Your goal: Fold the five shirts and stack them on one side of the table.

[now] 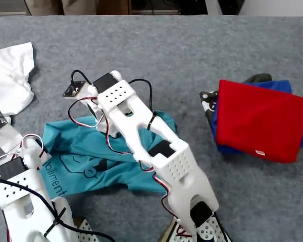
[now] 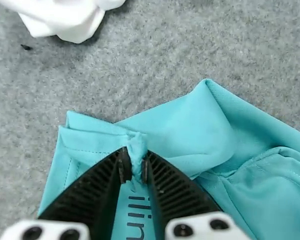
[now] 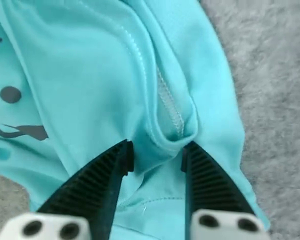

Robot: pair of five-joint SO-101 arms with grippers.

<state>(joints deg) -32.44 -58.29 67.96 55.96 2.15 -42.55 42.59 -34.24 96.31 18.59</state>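
So, left end effector (image 2: 133, 167) is clamped on the teal shirt (image 2: 200, 125), right end effector (image 3: 157, 156) sits open straddling its fold.

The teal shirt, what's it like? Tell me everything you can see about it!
The teal shirt is soft, smooth-looking cloth with dark print and stitched hems. It lies crumpled and partly folded on the grey table, not yet neat. The left gripper pinches a small bunch of cloth at one edge. The right gripper sits open, with a raised fold between its fingers.
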